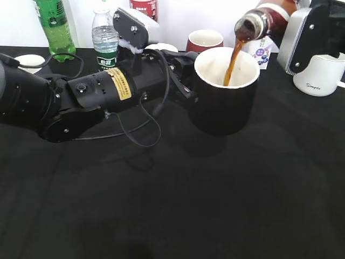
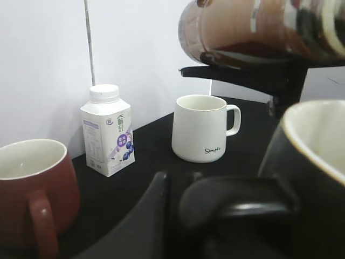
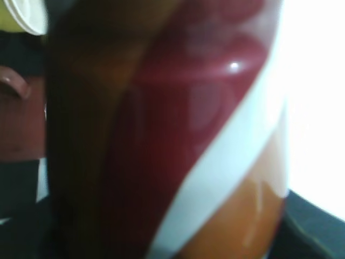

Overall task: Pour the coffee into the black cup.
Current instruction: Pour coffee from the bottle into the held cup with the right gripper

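Observation:
The black cup [image 1: 223,105] is held up above the black table, its white inside showing; its rim is at the right of the left wrist view [image 2: 315,140]. My left gripper [image 1: 186,81] is shut on its black handle [image 2: 237,205]. My right gripper, hidden by its own housing at the upper right, holds the coffee bottle [image 1: 267,21] tilted over the cup. A brown stream [image 1: 233,62] runs from the bottle's mouth into the cup. The bottle's swirl label fills the right wrist view [image 3: 178,135], and the bottle shows overhead in the left wrist view [image 2: 253,29].
A dark red mug [image 1: 205,40] stands behind the black cup. A white mug [image 1: 321,75] reading "Simple" and a small milk carton [image 2: 108,132] stand at the right back. A green bottle [image 1: 54,27], a water bottle [image 1: 105,40] and a white dish [image 1: 29,61] stand at the back left.

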